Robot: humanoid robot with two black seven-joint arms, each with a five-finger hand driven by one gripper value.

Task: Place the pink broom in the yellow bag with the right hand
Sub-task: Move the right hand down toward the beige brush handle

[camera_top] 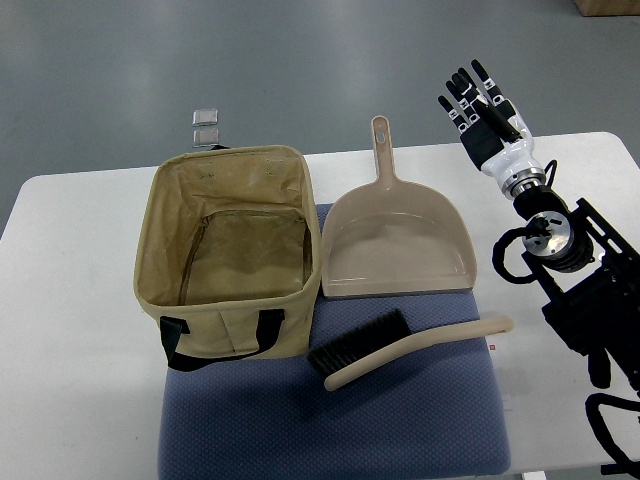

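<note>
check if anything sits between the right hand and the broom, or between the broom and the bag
Nothing visible blocks either path. The right hand is raised at the table's far right, empty, and the dustpan lies left of a straight line to the broom. The broom lies just right of the open, empty-looking bag, with nothing between them.

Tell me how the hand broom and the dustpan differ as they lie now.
The broom lies across the blue mat, handle pointing right; the dustpan lies farther back, handle pointing away. The broom is slim with dark bristles; the dustpan is a broad open scoop. Both share the same pinkish-beige plastic, and no hand touches either.
</note>
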